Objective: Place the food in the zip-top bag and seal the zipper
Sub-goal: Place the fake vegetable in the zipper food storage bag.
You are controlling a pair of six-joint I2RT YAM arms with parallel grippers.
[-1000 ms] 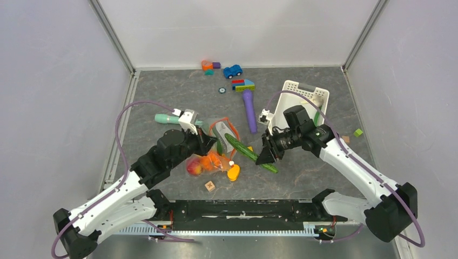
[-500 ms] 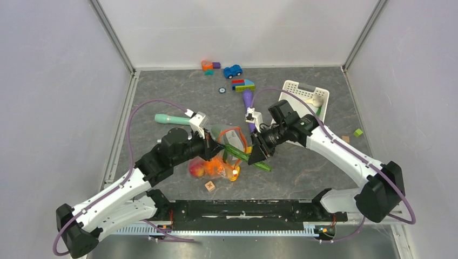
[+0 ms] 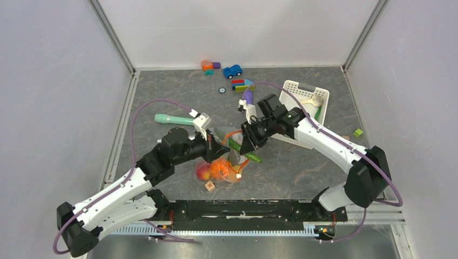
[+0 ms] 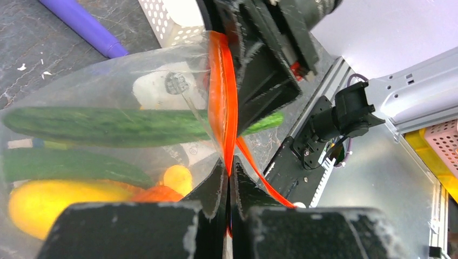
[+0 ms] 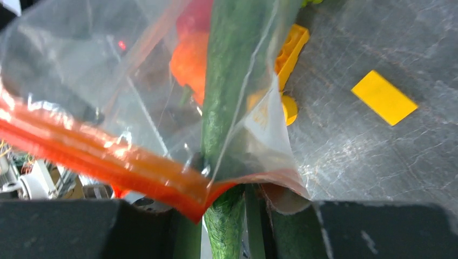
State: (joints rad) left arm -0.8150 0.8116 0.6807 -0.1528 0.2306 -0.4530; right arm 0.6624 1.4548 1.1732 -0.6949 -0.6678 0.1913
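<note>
The clear zip-top bag (image 3: 222, 162) hangs between my grippers with a yellow squash (image 4: 54, 200), orange and red food (image 3: 208, 171) and a green cucumber (image 4: 70, 164) inside. My left gripper (image 3: 217, 145) is shut on the orange-red zipper strip (image 4: 223, 102) and holds the mouth up. My right gripper (image 3: 247, 141) is shut on a long green cucumber (image 5: 229, 81); its front part lies inside the bag through the mouth. The cucumber also shows in the left wrist view (image 4: 108, 127). In the right wrist view the zipper (image 5: 108, 162) drapes across my fingers.
A white slotted basket (image 3: 302, 102) stands behind the right arm. A purple tool (image 3: 247, 97), a teal tool (image 3: 173, 119), building blocks (image 3: 210, 66) and a blue car (image 3: 233, 70) lie at the back. A small cube (image 3: 209, 186) and yellow blocks (image 5: 383, 97) lie near the bag.
My right gripper moved left with the cucumber and pushed it into the bag mouth. My left gripper moved right and kept hold of the bag's mouth; the bag's contents shifted right.
</note>
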